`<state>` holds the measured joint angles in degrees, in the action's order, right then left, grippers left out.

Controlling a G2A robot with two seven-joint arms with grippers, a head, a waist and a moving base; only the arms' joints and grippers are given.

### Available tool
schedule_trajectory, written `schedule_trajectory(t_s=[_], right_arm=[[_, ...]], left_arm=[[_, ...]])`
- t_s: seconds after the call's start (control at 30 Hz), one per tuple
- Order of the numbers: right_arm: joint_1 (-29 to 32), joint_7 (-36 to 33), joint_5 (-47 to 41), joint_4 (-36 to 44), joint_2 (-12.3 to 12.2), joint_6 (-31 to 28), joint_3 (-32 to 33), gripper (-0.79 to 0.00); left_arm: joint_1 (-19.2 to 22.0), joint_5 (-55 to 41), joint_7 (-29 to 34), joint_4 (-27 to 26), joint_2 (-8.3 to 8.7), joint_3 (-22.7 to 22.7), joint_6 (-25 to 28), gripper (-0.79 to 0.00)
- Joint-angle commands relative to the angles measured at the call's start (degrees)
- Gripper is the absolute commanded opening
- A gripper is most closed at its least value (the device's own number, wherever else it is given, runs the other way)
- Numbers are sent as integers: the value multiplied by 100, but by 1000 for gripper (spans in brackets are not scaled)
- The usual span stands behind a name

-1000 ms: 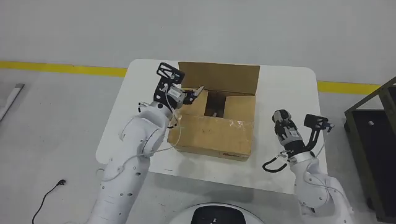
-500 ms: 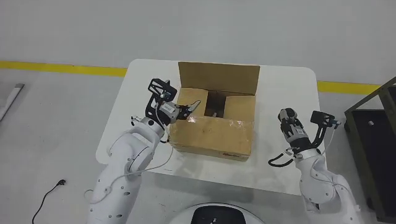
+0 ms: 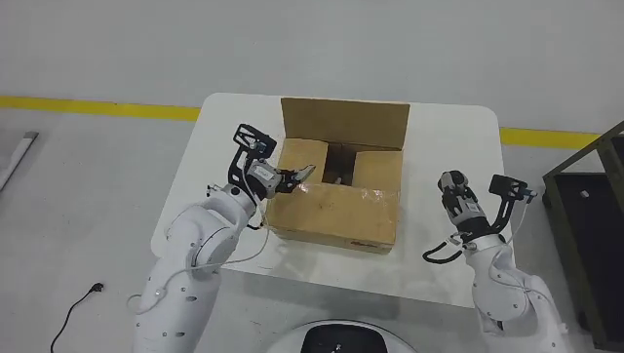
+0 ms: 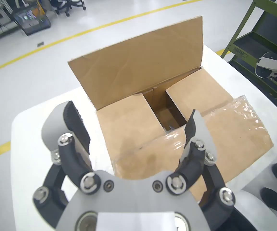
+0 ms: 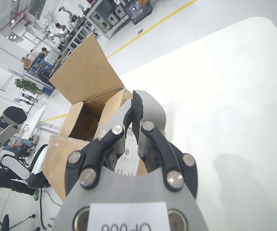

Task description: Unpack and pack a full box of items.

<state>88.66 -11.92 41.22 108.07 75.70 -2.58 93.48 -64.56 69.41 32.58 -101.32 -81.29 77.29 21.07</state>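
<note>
A cardboard box (image 3: pixel 336 207) sits mid-way on the counter (image 3: pixel 439 129), with its back flap upright and a gap between the folded flaps. The left gripper (image 3: pixel 295 176) hovers at its left edge, fingers spread apart. The right gripper (image 3: pixel 451 189), fingers pressed together, hangs well to its right.

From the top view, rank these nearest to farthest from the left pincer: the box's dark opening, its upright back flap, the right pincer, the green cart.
1. Dark opening, in the middle of the box, beside the left pincer.
2. Upright back flap, along its far edge.
3. Right pincer, beyond its other side.
4. Green cart, far off at the view's right edge.
</note>
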Motion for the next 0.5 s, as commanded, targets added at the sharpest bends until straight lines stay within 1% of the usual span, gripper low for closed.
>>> schedule_trajectory(t_s=[0.0,0.07,0.1,0.17,0.2,0.27,0.3,0.33,0.47], right_arm=[[0,0,0,0,0,0,0,-785],[0,0,0,0,0,0,0,-785],[0,0,0,0,0,0,0,-785],[15,27,-4,2,0,-5,-10,-785],[28,34,-2,9,-1,-15,-20,-785],[53,42,-13,29,-3,-27,-32,-785],[67,33,-16,46,-5,-54,-40,-785],[82,33,-8,56,-8,-74,-38,-785],[150,65,19,107,-19,-138,-14,-785]], left_arm=[[93,-399,488,31,20,25,194,0],[260,-620,1057,118,54,28,510,0],[349,-742,1275,185,69,51,599,0],[522,-1289,1770,364,82,66,658,0],[626,-1496,1986,412,97,75,780,0],[759,-1841,2233,527,124,141,846,0],[876,-1629,2350,431,156,149,1062,0],[896,-1488,2352,407,169,151,1152,0],[896,-1488,2352,407,169,151,1152,0]])
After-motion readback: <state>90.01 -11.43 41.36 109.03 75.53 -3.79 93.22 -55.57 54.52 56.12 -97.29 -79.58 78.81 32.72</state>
